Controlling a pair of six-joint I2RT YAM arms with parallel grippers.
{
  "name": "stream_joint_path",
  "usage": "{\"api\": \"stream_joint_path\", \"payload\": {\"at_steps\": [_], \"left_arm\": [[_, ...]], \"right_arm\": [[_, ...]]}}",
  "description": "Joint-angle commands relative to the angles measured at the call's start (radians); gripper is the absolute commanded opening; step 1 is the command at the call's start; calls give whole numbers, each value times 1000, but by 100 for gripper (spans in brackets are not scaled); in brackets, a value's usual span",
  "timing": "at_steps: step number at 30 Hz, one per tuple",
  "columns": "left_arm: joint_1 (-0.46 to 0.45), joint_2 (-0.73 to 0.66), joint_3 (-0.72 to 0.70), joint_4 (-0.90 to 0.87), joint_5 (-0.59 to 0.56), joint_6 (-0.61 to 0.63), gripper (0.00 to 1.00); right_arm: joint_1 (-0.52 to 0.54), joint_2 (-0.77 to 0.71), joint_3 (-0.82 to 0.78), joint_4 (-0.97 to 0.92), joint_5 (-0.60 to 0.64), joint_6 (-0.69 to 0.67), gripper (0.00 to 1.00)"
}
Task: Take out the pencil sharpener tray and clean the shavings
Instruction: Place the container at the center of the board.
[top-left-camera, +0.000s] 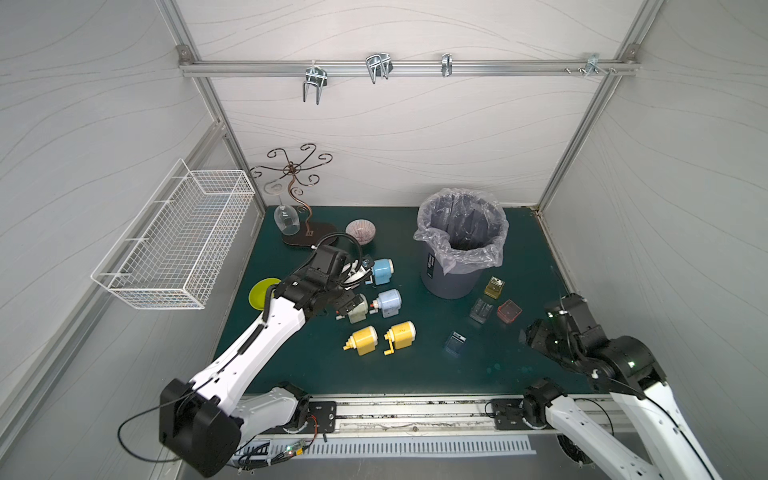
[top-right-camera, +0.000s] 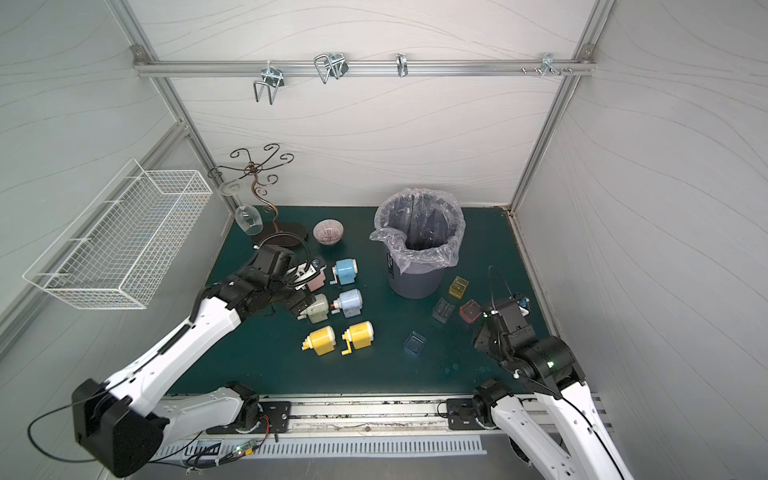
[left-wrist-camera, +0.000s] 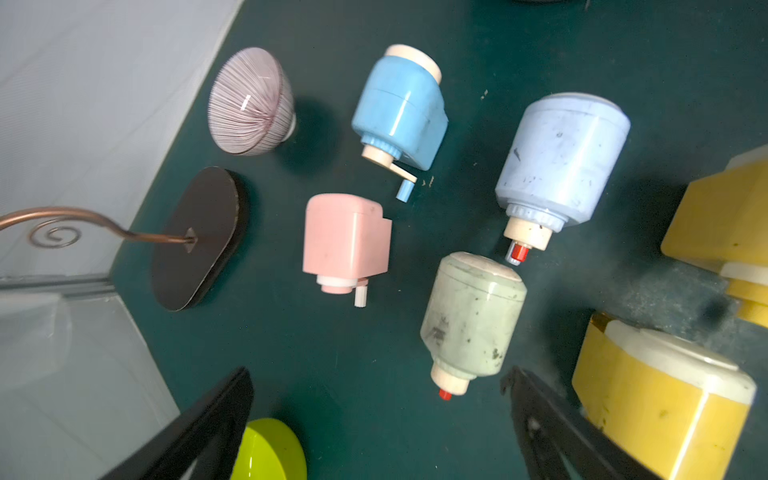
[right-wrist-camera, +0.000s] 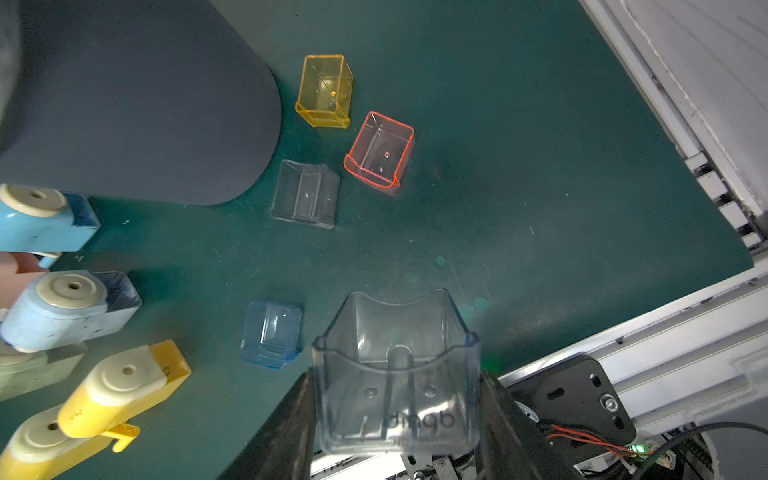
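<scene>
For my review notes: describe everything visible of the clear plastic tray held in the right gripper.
The clear, faintly smoky plastic tray is a small open-topped box with rounded corners. One wall is scooped down in a curve, a raised ridge runs along its floor, and there is moulded lettering near the gripped end. It looks empty. The right gripper is closed on it, one black finger against each side wall. Whether it touches the dark green mat cannot be told.

Soft overhead light. The striped bowl (left-wrist-camera: 249, 102) shows a glare streak, its shadow beside it on the tabletop (left-wrist-camera: 498, 50). Both top views bow at edges.
</scene>
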Motion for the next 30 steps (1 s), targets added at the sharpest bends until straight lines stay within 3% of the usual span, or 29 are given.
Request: {"api": "stream_joint_path", "payload": {"at_steps": [1, 5, 7, 9, 12, 16, 18, 22, 24, 27, 29, 30], "left_arm": [[8, -124, -18, 53, 0, -111, 99], [11, -267, -26, 42, 66, -207, 100], [11, -324, -24, 23, 86, -261, 100], [11, -366, -20, -1, 102, -300, 100], [11, -424, -27, -32, 128, -333, 100], [11, -462, -37, -70, 151, -364, 100], [11, -474, -38, -90, 157, -379, 100], [11, -510, -44, -123, 180, -419, 100], [3, -534, -56, -128, 195, -433, 100], [-10, -578, -79, -127, 195, -475, 100], [-10, -606, -90, -133, 191, -503, 99], [-10, -618, -92, -141, 188, -516, 100]], "right_arm": [[210, 64, -50, -31, 189, 263, 0], [584, 308, -26, -188, 462, 697, 0], [667, 484, 19, -312, 489, 931, 0], [717, 578, 77, -349, 521, 1000, 0], [679, 566, 78, -168, 491, 820, 0], [512, 403, -71, 113, 351, 603, 0], [479, 369, -106, 221, 359, 495, 0], [473, 403, -92, 307, 408, 388, 0], [491, 450, -44, 289, 438, 412, 0], [599, 536, 9, 218, 570, 591, 0], [697, 646, 58, 23, 680, 891, 0], [743, 739, 103, -151, 712, 1112, 0]]}}
